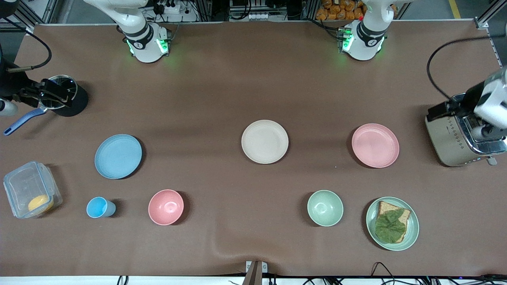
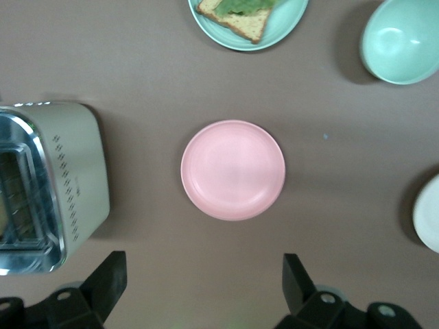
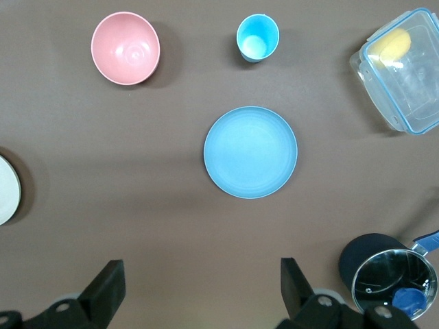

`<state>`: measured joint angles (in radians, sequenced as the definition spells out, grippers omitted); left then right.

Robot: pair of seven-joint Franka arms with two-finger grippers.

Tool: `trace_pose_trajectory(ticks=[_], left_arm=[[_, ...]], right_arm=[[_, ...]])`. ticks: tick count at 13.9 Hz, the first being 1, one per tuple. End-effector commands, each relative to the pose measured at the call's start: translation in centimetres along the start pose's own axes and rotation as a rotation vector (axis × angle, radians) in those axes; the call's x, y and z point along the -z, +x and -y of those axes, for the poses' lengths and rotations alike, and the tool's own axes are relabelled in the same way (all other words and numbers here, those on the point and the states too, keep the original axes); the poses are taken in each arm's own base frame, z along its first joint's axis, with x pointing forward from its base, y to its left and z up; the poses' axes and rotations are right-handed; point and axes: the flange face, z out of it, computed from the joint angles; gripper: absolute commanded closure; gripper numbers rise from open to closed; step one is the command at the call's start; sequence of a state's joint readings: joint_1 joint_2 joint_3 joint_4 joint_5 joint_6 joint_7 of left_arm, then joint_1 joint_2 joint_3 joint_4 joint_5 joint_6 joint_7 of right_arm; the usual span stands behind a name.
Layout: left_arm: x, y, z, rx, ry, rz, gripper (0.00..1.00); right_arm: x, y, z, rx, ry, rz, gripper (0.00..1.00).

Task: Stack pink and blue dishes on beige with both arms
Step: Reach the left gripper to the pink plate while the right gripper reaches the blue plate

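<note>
The left gripper [image 2: 200, 291] over the pink plate [image 2: 233, 170] and the right gripper [image 3: 199, 291] over the blue plate [image 3: 250, 152] are held wide open and empty, presumably for pickup.

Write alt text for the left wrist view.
A pink plate lies flat on the brown table, framed by the open left gripper above it. Beside it stands a toaster; a green plate with bread, a green bowl and a beige plate edge the view.

White glossy arms [image 1: 144, 37], black bands, green base LEDs
</note>
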<state>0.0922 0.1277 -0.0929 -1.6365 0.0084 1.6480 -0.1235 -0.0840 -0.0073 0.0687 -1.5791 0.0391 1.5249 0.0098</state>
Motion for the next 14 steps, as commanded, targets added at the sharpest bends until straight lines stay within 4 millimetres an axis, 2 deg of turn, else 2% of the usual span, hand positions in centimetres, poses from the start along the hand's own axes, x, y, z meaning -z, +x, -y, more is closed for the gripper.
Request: trace_pose_trajectory(ticks=[1,3,5,7,9,12,14], left_arm=[[-6.9,0.2,0.6,-0.005,-0.001,-0.009,0.0],[-11.7,0.5,2.8,0.024,0.003,-0.052,0.0],[-16.6,0.6,3.4,0.033,-0.002,-0.069,0.0],[-21.4,1.1,5.9,0.075,-0.012,-0.061,0.0],[-25.2,1.1,6.4,0.086,-0.022,-0.077,0.0],[-30.0,-0.1,6.3,0.088,-0.032,-0.114,0.0],[-31.5,-0.3,7.1,0.102,-0.035,-0.1,0.0]], right_arm=[[0.3,-0.6,0.1,-0.014,0.006,-0.001,0.0],[0.2,-0.5,0.1,-0.013,0.006,0.001,0.0],[0.0,-0.5,0.1,-0.013,0.006,0.004,0.0],[-0.2,-0.4,0.1,-0.013,0.006,0.008,0.0],[-0.3,-0.5,0.1,-0.013,0.006,0.01,0.0],[-0.5,-0.4,0.1,-0.013,0.006,0.013,0.0],[-0.5,-0.4,0.1,-0.014,0.006,0.013,0.0]])
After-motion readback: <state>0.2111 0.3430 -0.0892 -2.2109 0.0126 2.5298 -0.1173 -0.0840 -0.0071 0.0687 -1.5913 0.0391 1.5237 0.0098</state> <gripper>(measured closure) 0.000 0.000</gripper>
